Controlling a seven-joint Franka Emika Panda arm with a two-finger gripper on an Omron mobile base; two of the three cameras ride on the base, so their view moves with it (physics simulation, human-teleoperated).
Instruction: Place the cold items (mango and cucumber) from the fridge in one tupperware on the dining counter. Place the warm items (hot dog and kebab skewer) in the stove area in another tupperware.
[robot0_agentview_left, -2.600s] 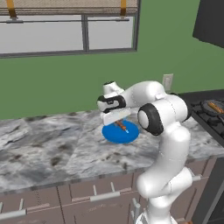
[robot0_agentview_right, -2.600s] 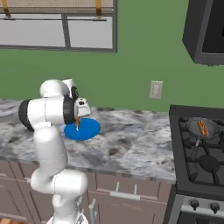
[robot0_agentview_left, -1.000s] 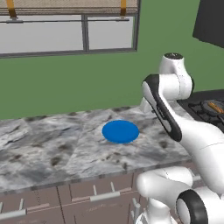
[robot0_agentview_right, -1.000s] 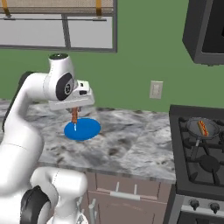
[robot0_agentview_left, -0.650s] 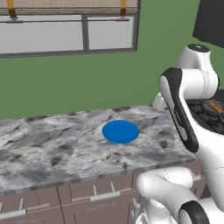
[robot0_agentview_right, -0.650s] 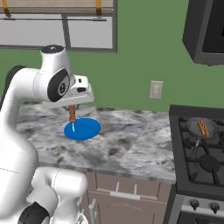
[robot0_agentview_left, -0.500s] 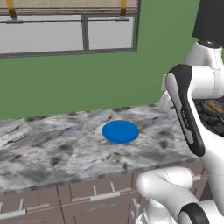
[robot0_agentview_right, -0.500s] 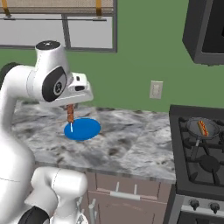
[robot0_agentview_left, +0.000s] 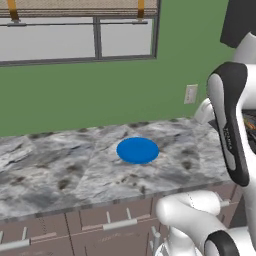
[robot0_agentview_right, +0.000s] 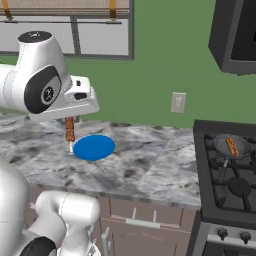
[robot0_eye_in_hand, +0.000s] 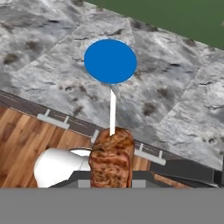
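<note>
The skewer (robot0_eye_in_hand: 111, 161) is brown, lumpy meat on a thin white stick. It hangs straight down from the gripper (robot0_agentview_right: 70, 119), which is clamped on it, high above the counter (robot0_agentview_right: 150, 160). A flat blue plate (robot0_agentview_right: 94, 147) lies bare on the grey marbled counter below. On the black stove (robot0_agentview_right: 230, 175), a pan (robot0_agentview_right: 231, 146) holds the hot dog (robot0_agentview_right: 232, 145). The wall behind is green.

One blue plate (robot0_agentview_left: 137, 150) on the counter (robot0_agentview_left: 60, 170). One skewer (robot0_agentview_right: 70, 129), left of the plate in the right base view. One hot dog (robot0_agentview_right: 232, 145), in one pan (robot0_agentview_right: 231, 146), far right. One wall outlet (robot0_agentview_right: 178, 102). One window (robot0_agentview_left: 80, 31).
</note>
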